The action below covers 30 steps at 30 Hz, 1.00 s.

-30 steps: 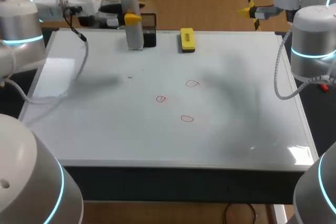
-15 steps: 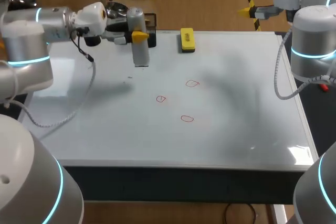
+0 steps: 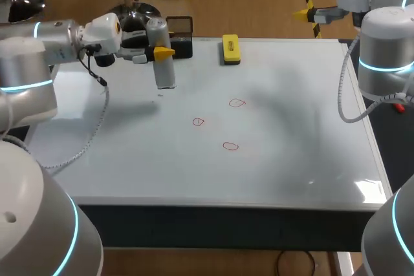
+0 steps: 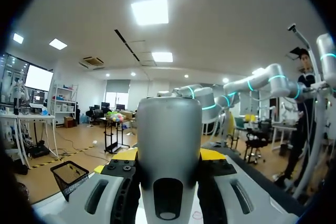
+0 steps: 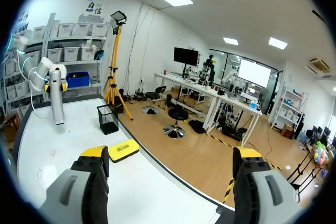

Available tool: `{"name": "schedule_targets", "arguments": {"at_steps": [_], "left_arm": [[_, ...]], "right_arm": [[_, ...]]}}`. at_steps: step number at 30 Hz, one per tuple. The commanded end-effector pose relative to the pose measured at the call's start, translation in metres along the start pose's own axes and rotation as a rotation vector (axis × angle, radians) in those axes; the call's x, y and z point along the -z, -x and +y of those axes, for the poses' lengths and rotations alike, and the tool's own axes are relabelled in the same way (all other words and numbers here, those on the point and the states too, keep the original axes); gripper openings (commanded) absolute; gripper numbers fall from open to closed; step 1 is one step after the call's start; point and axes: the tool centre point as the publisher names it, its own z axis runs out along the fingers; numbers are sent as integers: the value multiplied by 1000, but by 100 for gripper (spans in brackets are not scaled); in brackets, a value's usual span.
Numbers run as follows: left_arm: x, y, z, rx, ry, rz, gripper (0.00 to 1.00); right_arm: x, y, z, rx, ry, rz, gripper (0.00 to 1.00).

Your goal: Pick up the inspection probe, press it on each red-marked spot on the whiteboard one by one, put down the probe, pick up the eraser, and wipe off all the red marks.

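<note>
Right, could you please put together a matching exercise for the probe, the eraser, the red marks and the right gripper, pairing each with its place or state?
Things:
1. probe
2. eraser
3. red marks
4. right gripper

Places or states:
A. lying at the far edge of the whiteboard
B. open and empty, beyond the far right corner
C. held in the left gripper
D. drawn near the whiteboard's middle

Pairs: 1-C, 2-A, 3-D, 4-B
</note>
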Motion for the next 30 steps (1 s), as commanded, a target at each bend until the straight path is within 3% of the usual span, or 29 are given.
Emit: {"name": "schedule_targets", "arguments": {"at_steps": [1,11,19,30], "left_arm": [[8,3,2,-5,-2,-10,0],[22,22,5,-12,11,-26,0],[32,45,8,-16,23,33,0],[35,51,6,-7,-10,46,0]], "right_arm": [[0,0,0,0,-3,0,100],[0,0,0,0,-3,0,100],[0,0,0,0,-3,0,100],[0,0,0,0,-3,0,100]]}}
